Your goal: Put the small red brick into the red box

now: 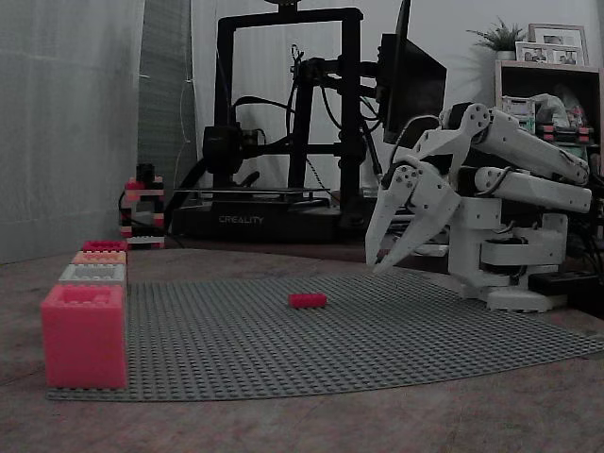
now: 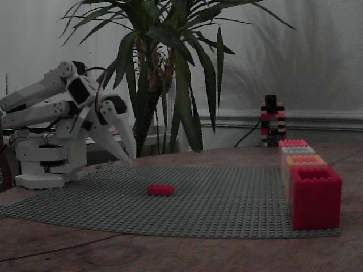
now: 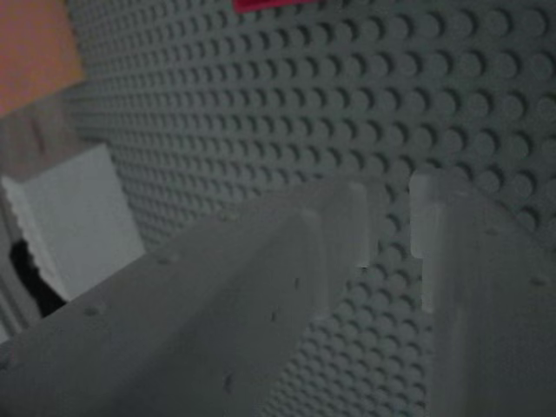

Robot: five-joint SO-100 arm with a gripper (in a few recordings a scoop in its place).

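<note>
— Where's the small red brick (image 1: pixel 308 300)?

— I see it flat on the grey studded mat (image 2: pixel 227 198), out in the open, well apart from the gripper (image 1: pixel 382 263).

— And the fingers?

— Slightly spread, holding nothing, tips hanging just above the mat's edge. The red box (image 2: pixel 315 196) sits at the mat's corner.

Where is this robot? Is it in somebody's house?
Probably a room in a home, used for tinkering. A 3D printer stands behind the table, a shelf holds framed photos, and a big potted plant grows by the wall.
</note>
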